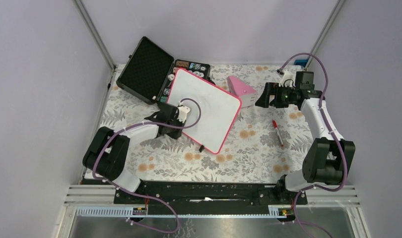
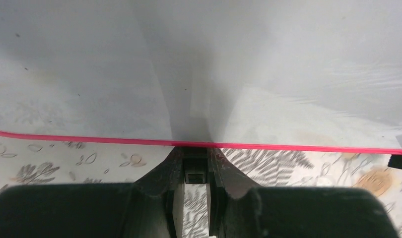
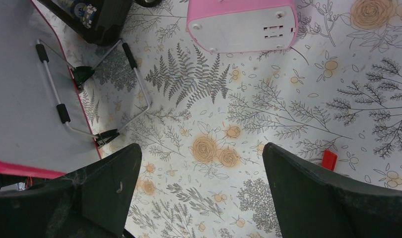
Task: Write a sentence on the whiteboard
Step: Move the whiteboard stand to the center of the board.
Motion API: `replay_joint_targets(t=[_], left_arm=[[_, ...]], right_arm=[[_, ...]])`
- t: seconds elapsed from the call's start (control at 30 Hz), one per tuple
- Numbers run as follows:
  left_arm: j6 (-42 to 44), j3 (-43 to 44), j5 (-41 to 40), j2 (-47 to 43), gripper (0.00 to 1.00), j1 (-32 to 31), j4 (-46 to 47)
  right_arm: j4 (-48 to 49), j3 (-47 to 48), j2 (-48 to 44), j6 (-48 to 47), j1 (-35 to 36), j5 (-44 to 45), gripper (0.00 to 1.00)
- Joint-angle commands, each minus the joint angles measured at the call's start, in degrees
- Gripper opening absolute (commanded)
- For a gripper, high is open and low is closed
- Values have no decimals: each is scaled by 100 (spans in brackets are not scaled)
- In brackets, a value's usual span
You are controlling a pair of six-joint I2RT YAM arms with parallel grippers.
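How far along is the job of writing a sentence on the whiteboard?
Done: nothing; the whiteboard face looks blank. In hand: the left gripper pinches its rim. Left: the open right gripper has yet to pick up the red marker lying on the table, then write.

nothing legible — stickers [image 1: 191,66] in the black case [image 1: 145,69] are too small to read.

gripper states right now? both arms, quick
left gripper: shut on the whiteboard, clamped at its pink rim.
right gripper: open, holding nothing; the red marker lies ungripped.
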Motion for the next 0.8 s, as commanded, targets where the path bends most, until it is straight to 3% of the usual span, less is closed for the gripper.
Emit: replay_joint_targets(t=[0.0, 0.27, 0.4, 0.7, 0.77], left_arm=[[-1292, 502, -255, 356, 0, -488, 623], [-2221, 707, -1357, 742, 0, -1325, 766], [-2634, 791, -1449, 974, 0, -1547, 690], [-2380, 626, -966, 579, 51, -1578, 569], [-2218, 579, -764, 365, 53, -1578, 487]], right_arm=[[-101, 195, -126, -101, -96, -111, 99], [-172, 207, -112, -211, -240, -106, 99], [-170, 170, -134, -234, -311, -137, 99], [-326, 283, -182, -334, -578, -148, 99], [-321, 323, -208, -337, -678, -154, 99]])
